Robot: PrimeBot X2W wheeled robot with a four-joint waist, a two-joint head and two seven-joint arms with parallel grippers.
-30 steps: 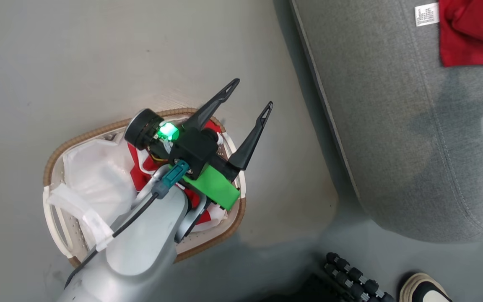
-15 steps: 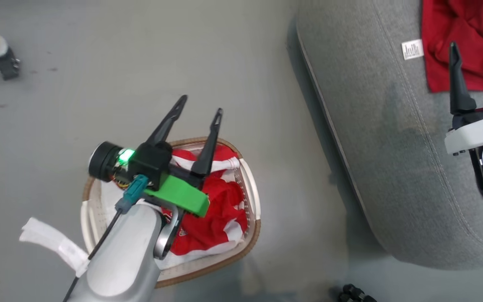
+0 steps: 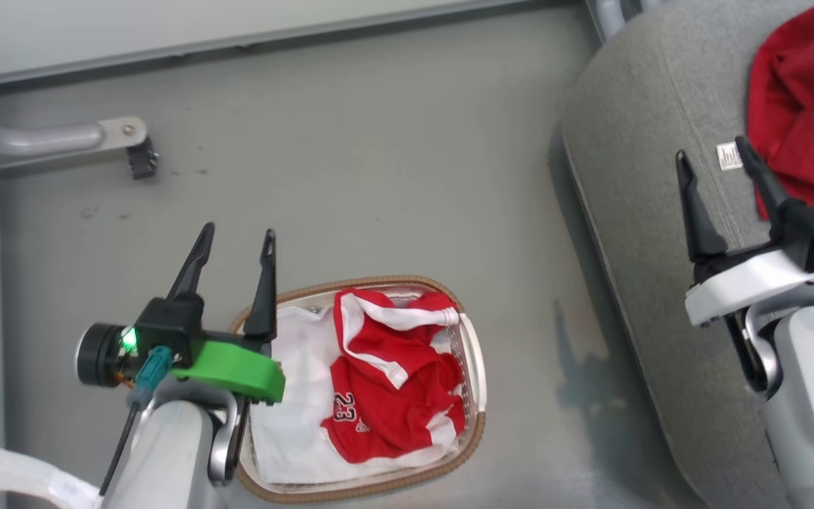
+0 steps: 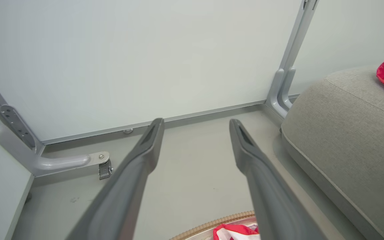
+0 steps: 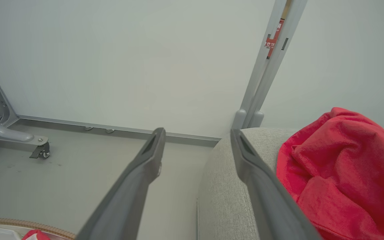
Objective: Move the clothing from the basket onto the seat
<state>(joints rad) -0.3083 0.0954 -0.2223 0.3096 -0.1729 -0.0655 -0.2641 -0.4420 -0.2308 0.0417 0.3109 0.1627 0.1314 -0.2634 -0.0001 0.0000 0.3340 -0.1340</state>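
Grey floor [image 3: 379, 177] runs up to a pale wall panel [image 4: 145, 60], with a metal frame leg [image 3: 61, 138] on a caster off to the far left. On that floor sits the basket [image 3: 476, 382]. Inside it, the red jersey [image 3: 393, 396] lies against the right-hand wall on a loose white cloth, number 23 face up and white trim bunched toward the far rim. A plain red garment [image 3: 803, 106] already lies on the seat [image 3: 633, 212], toward its far right edge beside the small white tag [image 3: 729, 155].

The left gripper [image 3: 237, 232] hangs above the basket's left rim, jaws spread and empty, fingers pointing out over the floor rather than down. The right gripper [image 3: 711, 150] hovers over the seat's left edge, likewise spread and holding nothing.

One garment looks to be across and at least one is left, so the next step is going in for the jersey. To do it well, the left wrist should tip down and come in over the jersey's middle. It should pinch a raised fold of red cloth — not the white cloth, which lies directly under and beside it. The lift needs to carry the hem clear of the woven rim, or the light basket may drag along.

Open floor lies between basket and seat, and the seat's near left portion is bare — good landing room, though the right arm sits over that edge.
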